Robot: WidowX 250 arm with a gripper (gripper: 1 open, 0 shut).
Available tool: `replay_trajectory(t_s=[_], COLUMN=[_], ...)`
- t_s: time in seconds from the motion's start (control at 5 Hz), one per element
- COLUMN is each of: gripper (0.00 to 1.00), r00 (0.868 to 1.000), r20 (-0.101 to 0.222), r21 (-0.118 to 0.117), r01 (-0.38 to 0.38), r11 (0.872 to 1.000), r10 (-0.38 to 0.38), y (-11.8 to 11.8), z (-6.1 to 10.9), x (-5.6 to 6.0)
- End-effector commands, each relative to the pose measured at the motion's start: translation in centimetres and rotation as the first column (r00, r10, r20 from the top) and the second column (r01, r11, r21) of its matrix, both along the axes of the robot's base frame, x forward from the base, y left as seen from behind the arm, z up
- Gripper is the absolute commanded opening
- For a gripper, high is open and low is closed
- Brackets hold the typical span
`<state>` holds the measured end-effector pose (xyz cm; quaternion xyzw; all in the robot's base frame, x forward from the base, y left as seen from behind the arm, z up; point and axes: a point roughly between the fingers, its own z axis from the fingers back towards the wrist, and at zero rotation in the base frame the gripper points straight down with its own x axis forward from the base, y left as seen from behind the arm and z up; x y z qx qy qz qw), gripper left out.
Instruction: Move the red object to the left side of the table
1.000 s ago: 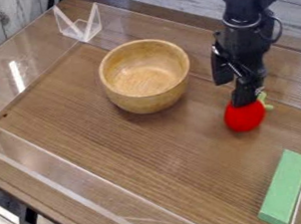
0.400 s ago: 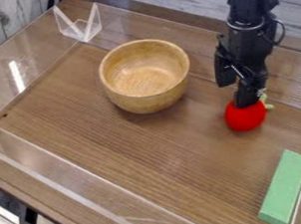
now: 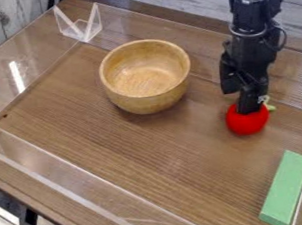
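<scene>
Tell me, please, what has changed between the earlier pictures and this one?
The tool has shifted slightly right and down, closer over the red object, with its jaws open and nothing gripped yet. The red object, the wooden bowl and the green block lie where they were.

A round wooden bowl (image 3: 147,76) sits upright toward the middle, its pale inside holding nothing I can see. Near the right corner lies a flat green block (image 3: 286,189), angled lengthways and well apart from the bowl. At the far left a small clear plastic stand (image 3: 78,24) rests by the wall.
</scene>
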<state>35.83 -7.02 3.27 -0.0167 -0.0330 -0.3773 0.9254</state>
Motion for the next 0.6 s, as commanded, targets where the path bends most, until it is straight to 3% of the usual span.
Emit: replay_trajectory(t_s=[0.0, 0.4], gripper=[0.00, 0.00], r00=[0.999, 0.995], r20=[0.034, 0.104], r21=[-0.005, 0.013], r01=[0.002, -0.004], r11=[1.000, 1.000], r10=[-0.002, 0.002], y=[-0.6, 0.9], z=[0.1, 4.0], x=[0.7, 1.0])
